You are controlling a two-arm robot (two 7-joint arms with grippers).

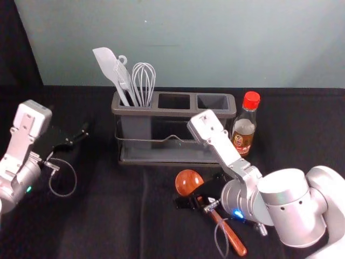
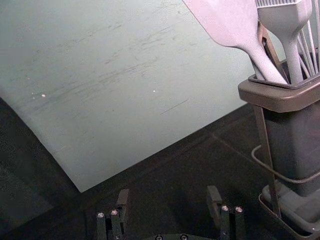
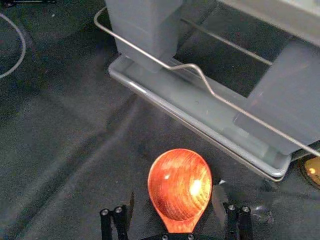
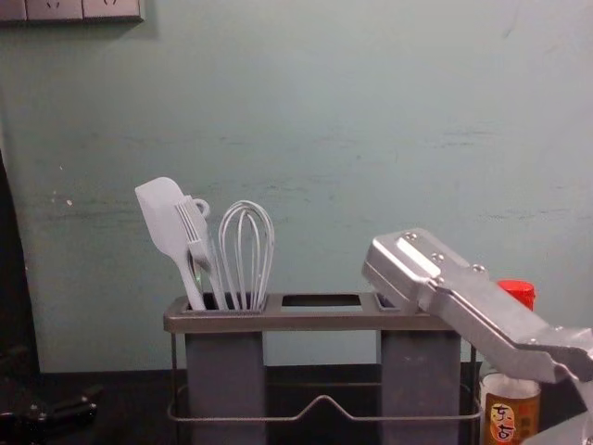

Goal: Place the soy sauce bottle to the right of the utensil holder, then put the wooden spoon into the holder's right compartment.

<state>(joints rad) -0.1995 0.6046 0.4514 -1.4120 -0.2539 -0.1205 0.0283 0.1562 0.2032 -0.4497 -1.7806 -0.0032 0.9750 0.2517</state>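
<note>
The table (image 1: 102,221) has a soft black cloth with little folds, and behind the utensil holder (image 1: 167,112) is a pale green wall (image 1: 215,43) with scratchy marks. A socket plate (image 4: 56,8) is high on the wall, to the holder's left. The soy sauce bottle (image 1: 243,132) stands just beside the holder, on its right. The wooden spoon (image 1: 187,182) lies in front of it. The right gripper (image 1: 199,193) is there too, fingers apart around the spoon. Left of the holder, the left gripper (image 1: 76,137) has its fingers spread.
</note>
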